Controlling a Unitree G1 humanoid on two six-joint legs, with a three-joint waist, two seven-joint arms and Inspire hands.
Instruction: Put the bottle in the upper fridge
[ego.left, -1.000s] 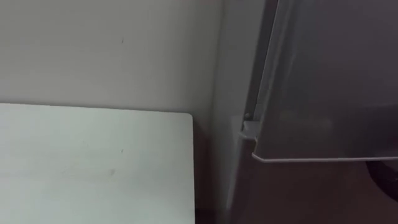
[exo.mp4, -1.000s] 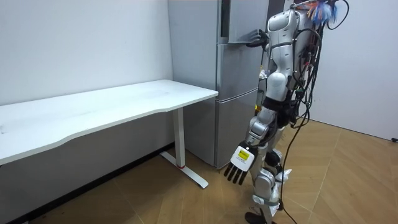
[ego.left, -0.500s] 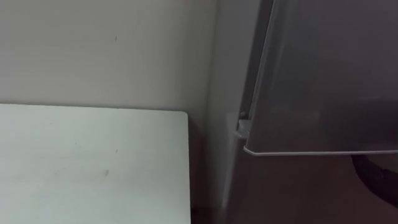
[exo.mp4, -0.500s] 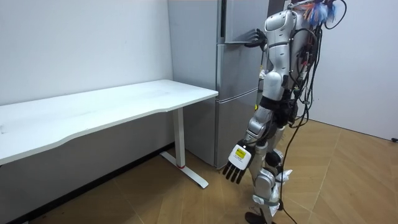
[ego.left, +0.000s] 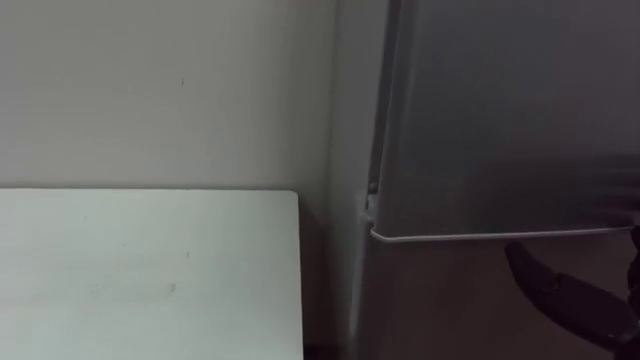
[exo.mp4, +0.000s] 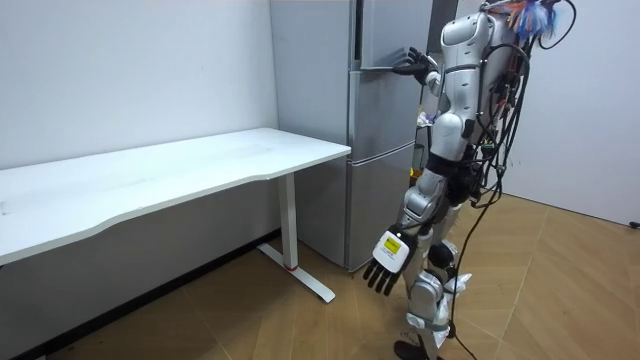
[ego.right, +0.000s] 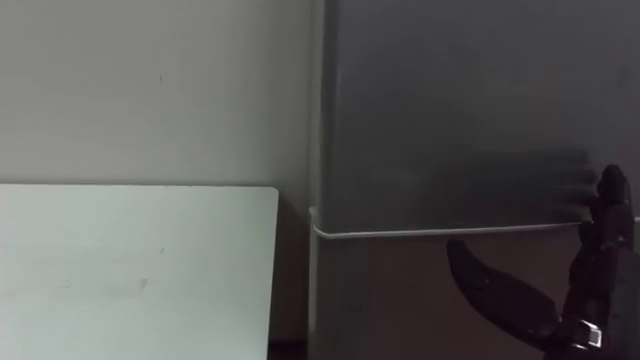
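Note:
The tall grey fridge (exo.mp4: 375, 140) stands right of the white table. Its upper door (ego.right: 450, 110) lies nearly flush with the fridge body. The door's lower edge runs as a pale line above the lower door (ego.right: 400, 300). My right hand (ego.right: 603, 240) is raised against the upper door near that edge, fingers straight and touching the metal, holding nothing. In the room view the same right hand (exo.mp4: 412, 62) rests on the door at shoulder height. My left hand (exo.mp4: 385, 266) hangs open and empty beside my leg. I stand close in front of the fridge.
A white table (ego.left: 150, 270) on white legs runs along the wall, its end almost touching the fridge's side. A plain wall (ego.left: 160, 90) rises behind it. Wooden floor (exo.mp4: 560, 290) lies open behind me.
The upper fridge door was ajar and has swung nearly shut under my right hand. My head view shifted, bringing the hand into sight. My left hand stays hanging.

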